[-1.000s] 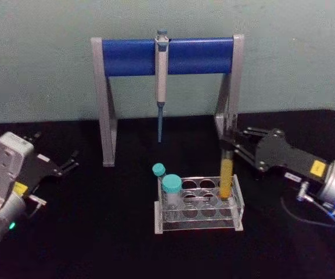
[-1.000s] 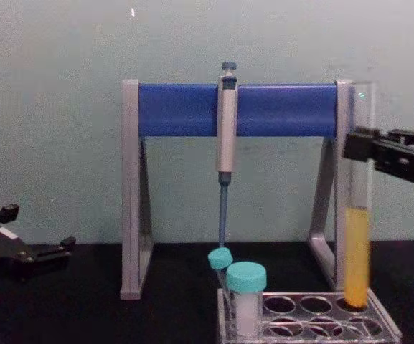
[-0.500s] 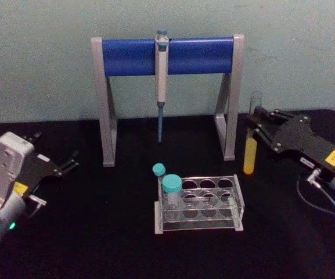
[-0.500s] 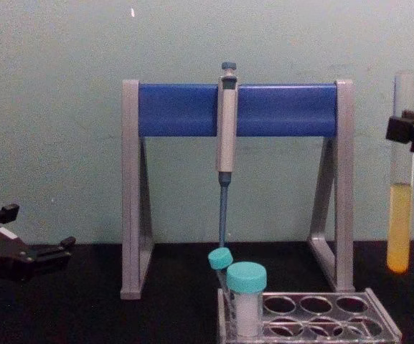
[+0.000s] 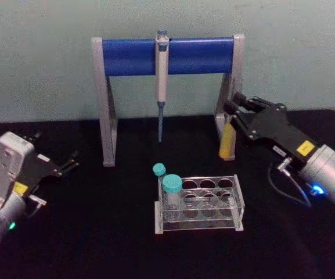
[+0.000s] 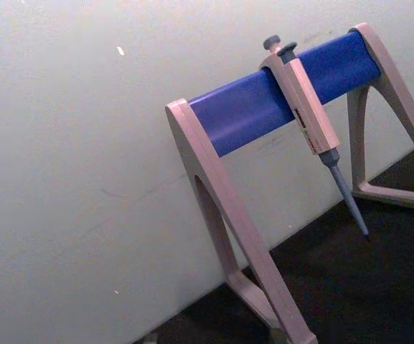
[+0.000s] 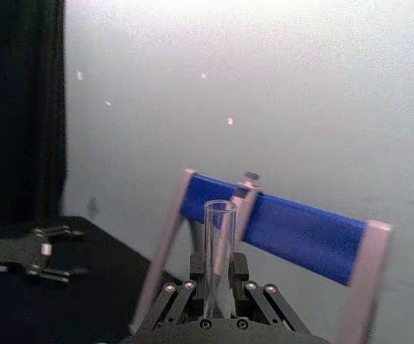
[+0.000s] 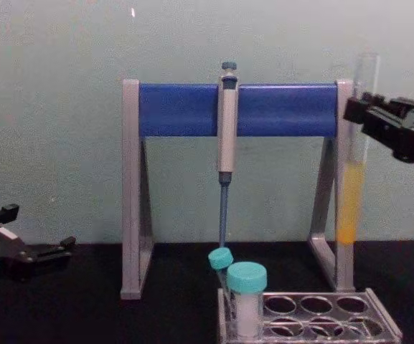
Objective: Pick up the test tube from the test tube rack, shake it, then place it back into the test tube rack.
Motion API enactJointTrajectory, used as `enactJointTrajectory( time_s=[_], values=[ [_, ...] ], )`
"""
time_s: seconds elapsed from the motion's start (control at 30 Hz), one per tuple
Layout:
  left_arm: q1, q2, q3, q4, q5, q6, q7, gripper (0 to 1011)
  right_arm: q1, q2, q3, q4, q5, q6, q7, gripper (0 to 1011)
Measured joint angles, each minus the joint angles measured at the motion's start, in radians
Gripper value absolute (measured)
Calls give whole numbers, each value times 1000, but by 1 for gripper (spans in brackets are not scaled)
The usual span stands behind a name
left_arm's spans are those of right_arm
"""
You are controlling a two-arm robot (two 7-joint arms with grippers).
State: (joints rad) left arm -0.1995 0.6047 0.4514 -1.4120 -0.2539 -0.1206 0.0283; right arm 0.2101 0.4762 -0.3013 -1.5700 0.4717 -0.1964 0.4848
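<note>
Black table [image 5: 97, 244] under everything. At its back, a tall grey stand [image 5: 106, 99] with a blue crossbar [image 5: 132, 56]. Pipette [image 5: 162, 64] hanging from the bar's middle. Right gripper [image 5: 232, 108] up at the stand's right leg, closed around the upper part of the test tube [image 5: 227, 142], arm reaching in from the stand's right. Left gripper [image 5: 56, 151] well left of the stand, low near the table, fingers spread, holding nothing. Clear rack [image 5: 237, 203] in front of the stand, below its right half. Tube upright, just in front of the stand's right leg, clear of the rack and higher than its top; yellow liquid in the lower part, open mouth above the gripper. Two teal-capped vials [image 5: 171, 187] at the rack's end nearest the stand's middle.
</note>
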Motion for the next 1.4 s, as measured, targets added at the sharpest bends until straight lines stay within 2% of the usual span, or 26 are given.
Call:
enactJointTrajectory(
  time_s=[0.13, 0.3, 0.43, 0.6, 0.63, 0.7, 0.77, 0.83, 0.97, 1.17, 1.4],
  values=[
    [0, 0, 0, 0, 0, 0, 0, 1001, 22, -22, -14, 30, 46, 2, 68, 229],
    [0, 0, 0, 0, 0, 0, 0, 1001, 38, -23, -31, 48, 111, 18, 148, 229],
    [0, 0, 0, 0, 0, 0, 0, 1001, 44, 4, -47, 48, 165, 42, 218, 229],
    [0, 0, 0, 0, 0, 0, 0, 1001, 30, 51, -54, 20, 195, 65, 256, 229],
    [0, 0, 0, 0, 0, 0, 0, 1001, 21, 70, -54, 7, 198, 71, 259, 229],
    [0, 0, 0, 0, 0, 0, 0, 1001, 16, 80, -53, -1, 199, 73, 259, 229],
    [0, 0, 0, 0, 0, 0, 0, 1001, -4, 117, -45, -27, 198, 74, 251, 229],
    [0, 0, 0, 0, 0, 0, 0, 1001, -14, 132, -39, -37, 195, 71, 239, 229],
    [0, 0, 0, 0, 0, 0, 0, 1001, -37, 150, -21, -57, 161, 45, 179, 229],
    [0, 0, 0, 0, 0, 0, 0, 1001, -33, 129, -18, -46, 111, 12, 135, 229],
    [0, 0, 0, 0, 0, 0, 0, 1001, 15, 73, -51, 19, 75, 1, 137, 229]
  ],
)
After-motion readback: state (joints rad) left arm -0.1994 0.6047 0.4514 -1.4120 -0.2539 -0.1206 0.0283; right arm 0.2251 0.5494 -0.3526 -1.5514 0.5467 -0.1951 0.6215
